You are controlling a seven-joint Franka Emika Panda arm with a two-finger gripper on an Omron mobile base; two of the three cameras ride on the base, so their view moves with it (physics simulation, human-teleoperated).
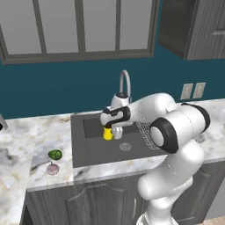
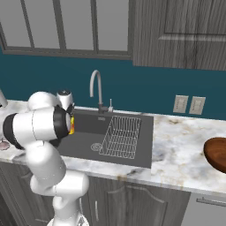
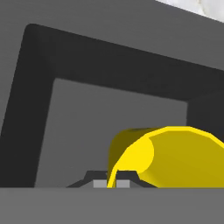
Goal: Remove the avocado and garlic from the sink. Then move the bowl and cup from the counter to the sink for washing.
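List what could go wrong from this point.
1. The tool is shut on the cup, pinching only its rim, above the sink; the cup might slip or tip over when let go.
2. The bowl sits at the far right of the counter; carrying it back means crossing the wire rack, which it could catch.
3. The avocado and garlic lie near the counter edge and could roll off if bumped.

sink (image 1: 94, 154) floor open left, wire rack (image 2: 121, 137) right, faucet (image 1: 125, 83) behind
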